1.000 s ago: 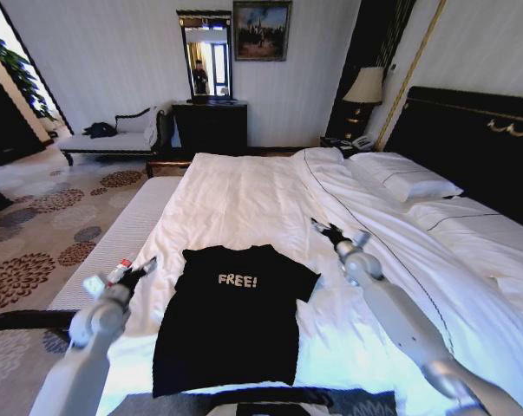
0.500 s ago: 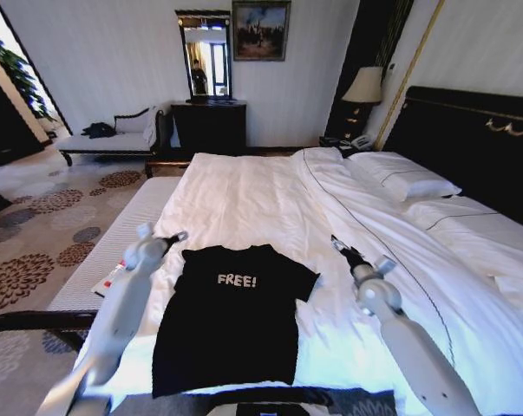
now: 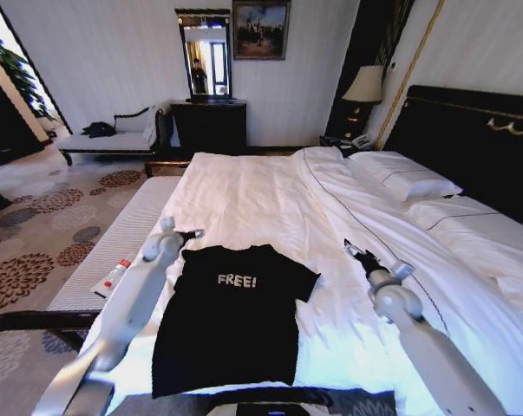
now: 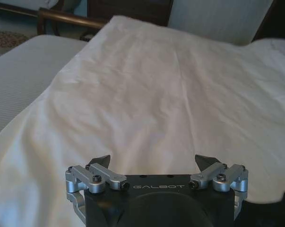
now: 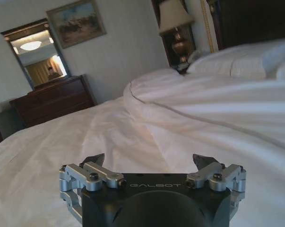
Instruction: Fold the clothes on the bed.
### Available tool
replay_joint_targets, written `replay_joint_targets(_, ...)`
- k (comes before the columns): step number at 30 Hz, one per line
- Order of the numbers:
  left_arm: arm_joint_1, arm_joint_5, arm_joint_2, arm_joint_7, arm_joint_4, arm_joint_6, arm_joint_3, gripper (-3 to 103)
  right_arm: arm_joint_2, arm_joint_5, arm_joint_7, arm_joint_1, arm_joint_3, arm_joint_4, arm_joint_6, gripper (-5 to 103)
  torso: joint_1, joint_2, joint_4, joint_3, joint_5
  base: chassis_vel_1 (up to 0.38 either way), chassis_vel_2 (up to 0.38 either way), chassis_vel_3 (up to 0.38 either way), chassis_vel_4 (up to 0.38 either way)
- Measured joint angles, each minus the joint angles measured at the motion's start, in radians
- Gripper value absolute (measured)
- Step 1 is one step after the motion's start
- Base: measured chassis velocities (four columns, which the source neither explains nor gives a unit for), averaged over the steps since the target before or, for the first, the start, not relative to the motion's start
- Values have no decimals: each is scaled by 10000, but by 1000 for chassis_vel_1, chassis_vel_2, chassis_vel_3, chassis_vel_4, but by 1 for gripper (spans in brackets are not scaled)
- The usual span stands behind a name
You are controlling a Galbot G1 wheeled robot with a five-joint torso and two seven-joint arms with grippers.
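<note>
The clothes, a black T-shirt (image 3: pixel 231 321) with white "FREE!" lettering, lie flat on the white bed (image 3: pixel 261 195), collar pointing away from me. My left gripper (image 3: pixel 194 233) hovers at the shirt's far left shoulder corner, just above the sheet. In the left wrist view this gripper (image 4: pixel 153 161) is open with only white bedding between its fingers. My right gripper (image 3: pixel 352 249) is held over bare sheet to the right of the shirt's sleeve, apart from it. The right wrist view shows that gripper (image 5: pixel 151 161) open and holding nothing.
A grey bench (image 3: pixel 114 243) runs along the bed's left side with a small red-and-white tube (image 3: pixel 114 276) on it. Pillows (image 3: pixel 408 182) and the dark headboard (image 3: pixel 478 139) are at the right. A dresser (image 3: pixel 209 126), lamp (image 3: pixel 363 87) and chaise longue (image 3: pixel 114 139) stand at the far wall.
My left arm has reached forward and to the right, from beside the bench to the shirt's far left corner. The right gripper has drawn back towards me and further right.
</note>
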Motion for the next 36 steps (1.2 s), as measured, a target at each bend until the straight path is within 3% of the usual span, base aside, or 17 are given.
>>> replay_joint_targets(6,2100,478,-75,447,-1588,-816,-888,100,128,-107,99,-1394,655,1186,-134,100,-2,2,-4,-2,1,0,0,0,0)
replay_joint_targets(9,3478,919,-556,801,-2432,-1696,-1304,100,885,-428,425,-2363,832,2339,-271,100,-2,2,-4,-2,4,0,0,0,0)
replay_joint_targets(10,3478,919,-556,801,-2432,-1696,-1304,100,885,-428,425,-2363,832,2339,-271,100,-2,2,-4,-2,4,0,0,0,0)
replay_joint_targets(14,4610,948,-1234,949,-2742,-2431,-1560,100,2163,-326,1255,-3078,985,3142,-432,100,-3,3,-5,-3,4,0,0,0,0)
replay_joint_targets(17,4991,1213,-1389,995,-2742,-2565,-1456,100,2765,-291,1509,-3323,1081,3206,-447,100,-3,2,-4,0,6,0,0,0,0)
replay_joint_targets(20,5038,1898,-1499,991,-2532,-2641,-1266,100,3161,-287,1659,-3468,1173,3242,-451,100,-2,3,-3,0,4,0,0,0,0)
replay_joint_targets(24,4516,4137,-1603,982,-1752,-3239,-728,100,3611,-279,1890,-3639,1246,3346,-493,100,0,3,-6,0,3,0,0,0,0)
replay_joint_targets(25,4516,4137,-1603,982,-1752,-3239,-728,100,3611,-279,1890,-3639,1246,3346,-493,100,0,3,-6,0,3,0,0,0,0)
replay_joint_targets(28,3974,6140,-1276,1194,-1134,-3507,-3,100,3803,-284,2044,-3706,1250,3373,-517,100,2,1,-5,2,3,0,0,0,0)
replay_joint_targets(36,3216,6981,-671,1364,-530,-3281,1069,100,3979,-287,2254,-3697,1203,3363,-563,100,2,1,-5,2,3,0,0,0,0)
